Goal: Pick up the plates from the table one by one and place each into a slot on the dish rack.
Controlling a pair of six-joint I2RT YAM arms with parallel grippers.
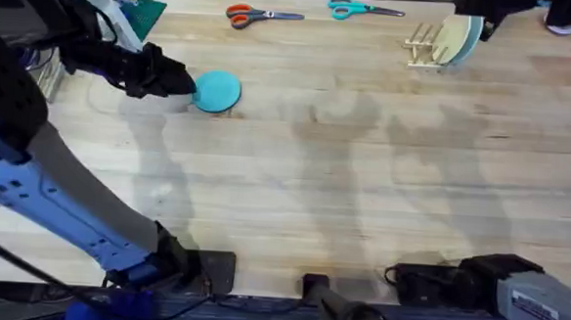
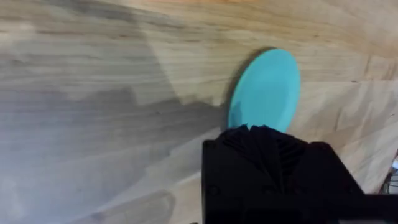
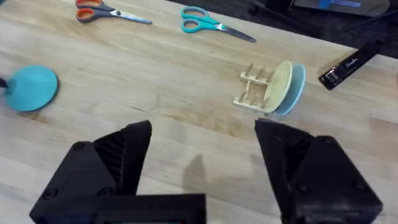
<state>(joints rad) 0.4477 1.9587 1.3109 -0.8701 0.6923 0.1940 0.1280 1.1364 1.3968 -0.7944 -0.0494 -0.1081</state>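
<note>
My left gripper [image 1: 184, 84] is clamped on the turquoise plate [image 1: 217, 91], nearly flat; right gripper [image 3: 202, 165] gaping wide, holding nothing.

Overhead: fixed above the arm bases, looking down and forward over the whole counter [image 1: 363, 184]; far edge at the top.
Left wrist: very near the counter, looking down past the left end effector [image 2: 264, 134] onto the turquoise plate [image 2: 266, 90].
Right wrist: higher and farther back, looking obliquely across the counter past the right end effector [image 3: 202, 146], taking in the rack [image 3: 254, 90] and two scissors [image 3: 214, 22].
Shared, all three: turquoise plate [image 1: 217, 91] [image 3: 30, 88].
Shared, overhead and right wrist: rack [image 1: 424, 45], scissors [image 1: 264, 16], far counter edge.
</note>
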